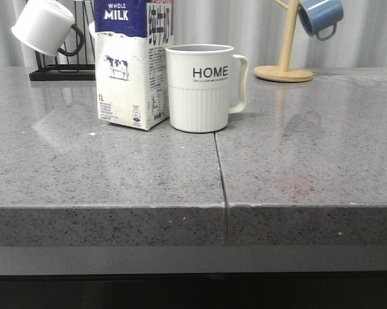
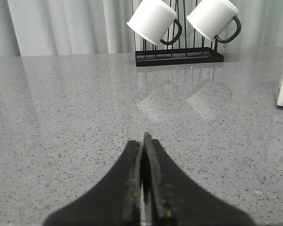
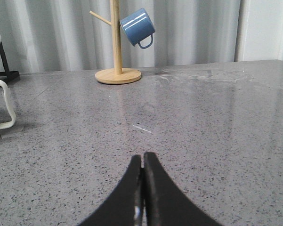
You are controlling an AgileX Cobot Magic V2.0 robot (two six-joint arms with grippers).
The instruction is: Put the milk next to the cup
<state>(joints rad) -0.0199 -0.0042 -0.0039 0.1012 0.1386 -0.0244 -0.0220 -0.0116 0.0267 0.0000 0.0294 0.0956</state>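
Front view is filled mostly by the grey speckled counter (image 1: 116, 174), one slab surface with a seam running down from the centre of the frame. On it, in the upper middle, stands the milk (image 1: 132, 64), one upright carton, its side just beside or touching the cup (image 1: 203, 87), the single "HOME" mug whose handle points to the frame's right. Standing so close and both upright, they suggest the placing is already done; neither arm shows in this view.

Upper left holds a black wire rack (image 1: 61, 67) with a white mug (image 1: 45, 26) hung on it to keep it off the counter; the left wrist view shows two such white mugs, black-handled, on that rack. Upper right has one wooden mug tree (image 1: 284, 58) carrying one blue mug (image 1: 320, 16) with its handle hanging free.

Smallest are the pincers. Left wrist view shows the left gripper (image 2: 143, 141) with its jaws pressed together and nothing between them, low over bare counter, with the carton's edge at the frame's far right, well apart. Right wrist view shows the right gripper (image 3: 142, 160) likewise closed on nothing, the cup's handle at the far left of the frame. Both seem parked clear so as not to knock the pair.
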